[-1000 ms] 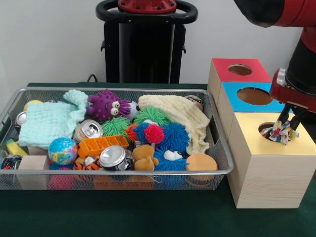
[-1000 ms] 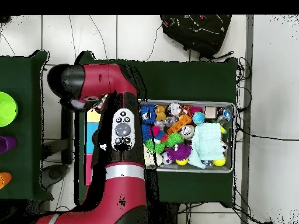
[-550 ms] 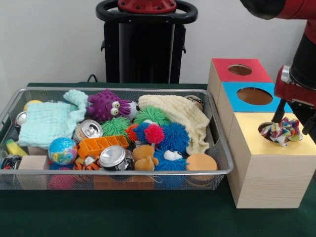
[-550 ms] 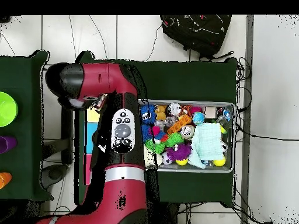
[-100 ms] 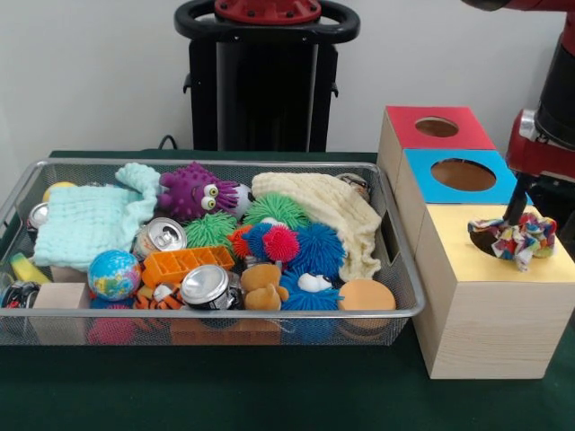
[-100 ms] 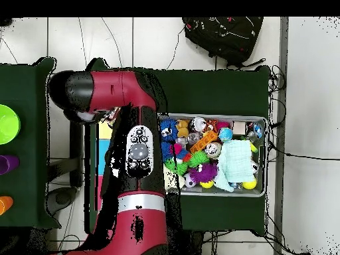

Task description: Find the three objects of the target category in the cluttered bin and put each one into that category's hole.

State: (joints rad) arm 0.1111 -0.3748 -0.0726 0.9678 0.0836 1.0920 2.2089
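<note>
A multicoloured patchwork cloth [image 5: 515, 241] lies bunched over the round hole of the yellow-topped wooden box [image 5: 485, 296], partly spilling onto the lid. My gripper [image 5: 542, 212] hangs just above it at the right edge, open, with one dark finger [image 5: 517, 203] standing behind the cloth and nothing held. The wire bin [image 5: 207, 314] holds a mint cloth [image 5: 90, 220] at its left and a cream cloth [image 5: 328, 211] at its right. In the overhead view the arm [image 6: 136, 153] covers the boxes and hides the gripper; the mint cloth [image 6: 236, 163] shows in the bin [image 6: 260, 192].
A blue-topped box [image 5: 422, 171] and a red-topped box [image 5: 404, 126], each with a round hole, stand behind the yellow one. The bin also holds spiky rubber balls, a purple monster toy [image 5: 193, 190], drink cans, a globe ball [image 5: 113, 274] and wooden blocks.
My gripper was shut on the patchwork cloth in the hole; it has opened, let go and risen slightly. The cloth has stayed lying over the hole.
</note>
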